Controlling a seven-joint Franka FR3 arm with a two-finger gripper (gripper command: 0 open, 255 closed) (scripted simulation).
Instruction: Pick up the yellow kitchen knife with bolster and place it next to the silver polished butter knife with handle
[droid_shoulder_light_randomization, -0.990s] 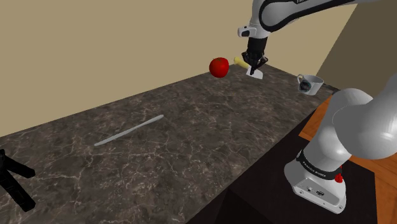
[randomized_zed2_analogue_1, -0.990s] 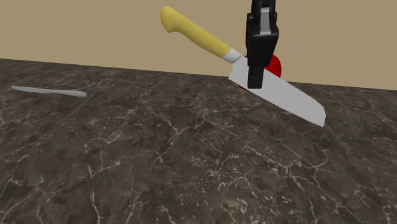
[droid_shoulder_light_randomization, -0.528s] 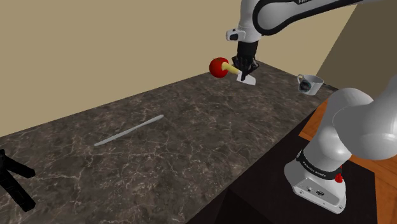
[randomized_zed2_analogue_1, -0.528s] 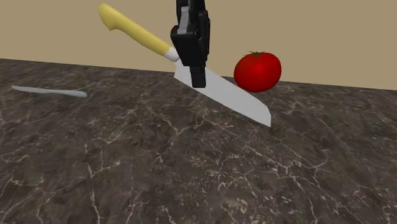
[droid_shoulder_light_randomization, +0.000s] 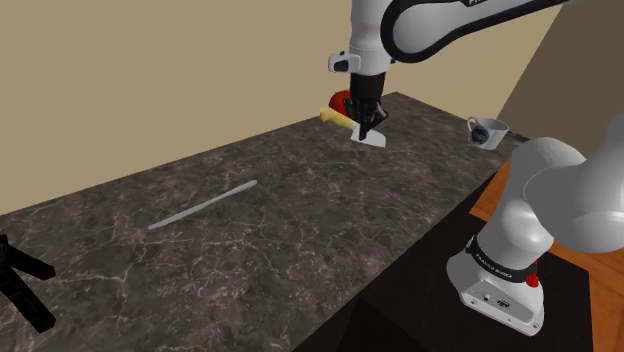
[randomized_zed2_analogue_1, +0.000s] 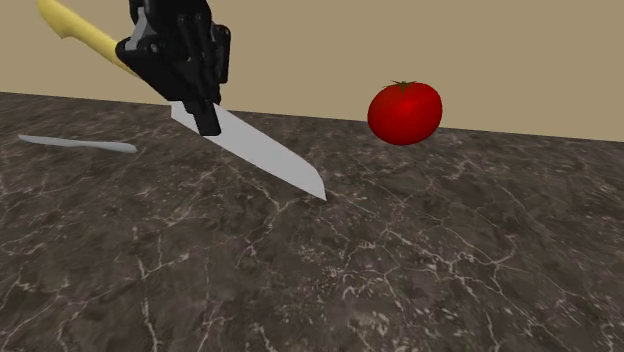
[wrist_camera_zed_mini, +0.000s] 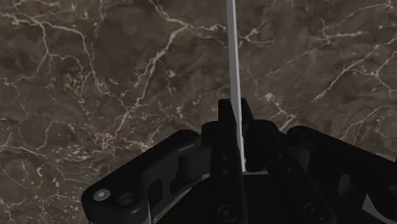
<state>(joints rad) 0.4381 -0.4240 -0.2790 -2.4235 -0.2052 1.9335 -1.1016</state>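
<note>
Over the dark marbled tabletop (randomized_zed2_analogue_1: 420, 280), the gripper (randomized_zed2_analogue_1: 204, 112) is clamped tight on the yellow-handled kitchen knife (randomized_zed2_analogue_1: 265, 157), which hangs in the air with its blade slanting downward. Farther back, the silver butter knife (randomized_zed2_analogue_1: 78, 145) lies flat, well apart from it, and a red tomato (randomized_zed2_analogue_1: 404, 112) sits near the wall.

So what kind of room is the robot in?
Probably a kitchen. There is a long dark marbled counter with a red tomato on it and a mug, and the fingers hold a yellow-handled kitchen knife.
</note>
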